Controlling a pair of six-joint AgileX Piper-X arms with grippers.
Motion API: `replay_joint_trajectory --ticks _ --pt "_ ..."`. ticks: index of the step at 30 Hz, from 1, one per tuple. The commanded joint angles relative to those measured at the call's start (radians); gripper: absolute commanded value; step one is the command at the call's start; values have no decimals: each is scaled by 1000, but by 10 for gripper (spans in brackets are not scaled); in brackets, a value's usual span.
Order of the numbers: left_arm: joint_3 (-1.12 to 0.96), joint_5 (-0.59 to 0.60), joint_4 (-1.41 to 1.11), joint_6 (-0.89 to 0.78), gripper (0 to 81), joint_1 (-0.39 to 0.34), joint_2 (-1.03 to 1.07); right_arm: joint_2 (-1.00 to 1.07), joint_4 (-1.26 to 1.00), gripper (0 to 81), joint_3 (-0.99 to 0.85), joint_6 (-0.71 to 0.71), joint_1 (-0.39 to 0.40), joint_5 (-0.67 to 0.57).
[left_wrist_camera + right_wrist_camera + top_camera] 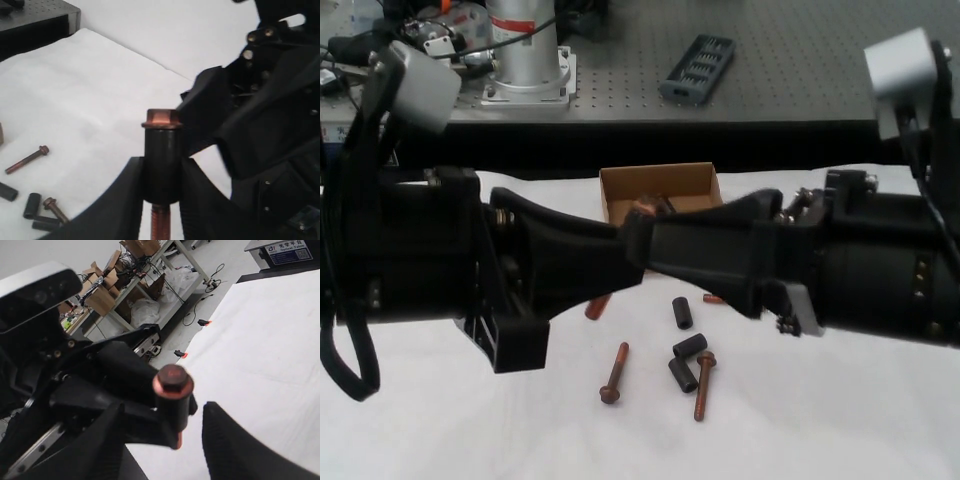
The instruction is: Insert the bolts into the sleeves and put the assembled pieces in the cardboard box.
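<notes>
- Left wrist view: a black cylindrical sleeve [161,155], copper hex bolt [160,119] inside, is gripped by the left hand [161,177].
- The right hand [167,425] is spread open.
- Release is best saved for the brown cardboard box [620,185].

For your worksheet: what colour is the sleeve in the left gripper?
The sleeve is black, clearest in the left wrist view.

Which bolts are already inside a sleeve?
The bolt standing in the black sleeve that the left end effector grips; its head sits on the sleeve's top. Another is in a sleeve in the cardboard box, and the other bolts lie bare on the white cloth.
</notes>
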Motion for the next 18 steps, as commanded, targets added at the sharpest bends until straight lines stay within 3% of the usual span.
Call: replay_joint_trajectory --ticks 1,9,12,18 --pt "-19 -125 40 124 6 3 -4 -52 27 367 -5 -14 -13 -15" --pt "-54 -167 18 135 6 10 144 -203 388 350 -5 -156 -20 10" --pt "-111 -193 18 135 6 10 257 -280 523 302 -5 -244 -20 105" --pt "-345 -280 86 135 6 10 541 -429 782 295 -5 -311 -20 283"
